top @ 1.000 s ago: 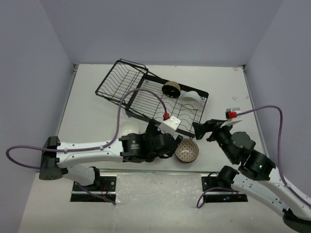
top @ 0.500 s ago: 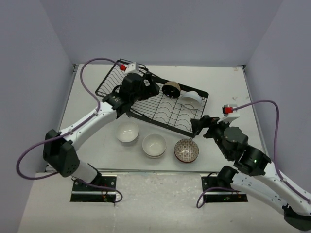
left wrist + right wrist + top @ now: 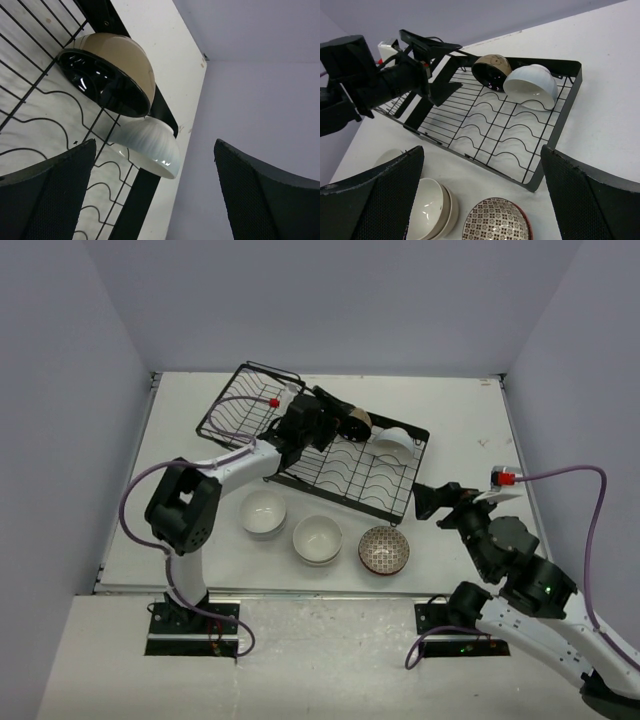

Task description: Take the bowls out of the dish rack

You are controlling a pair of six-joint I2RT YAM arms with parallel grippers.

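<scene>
The black wire dish rack (image 3: pixel 345 470) lies mid-table. Two bowls lean on its wavy flat section: a beige bowl with a black inside (image 3: pixel 353 422) and a white bowl (image 3: pixel 394 440). My left gripper (image 3: pixel 330 412) is open and empty over the rack, just left of the beige bowl. Its wrist view shows the beige bowl (image 3: pixel 107 75) and the white bowl (image 3: pixel 147 147) ahead of the open gripper (image 3: pixel 155 200). My right gripper (image 3: pixel 428 502) is open and empty off the rack's right corner. Its wrist view (image 3: pixel 480 200) shows the rack (image 3: pixel 555 130) and both bowls (image 3: pixel 492 70), (image 3: pixel 532 85).
Three bowl places stand in a row on the table in front of the rack: a white bowl (image 3: pixel 263 512), a stacked beige and white pair (image 3: pixel 317 539) and a brown patterned bowl (image 3: pixel 384 550). The tilted basket section (image 3: pixel 245 405) is at the back left. Walls enclose the table.
My left arm has swung from the near table up over the rack, and its gripper now sits beside the beige bowl. My right gripper has shifted slightly to the right.
</scene>
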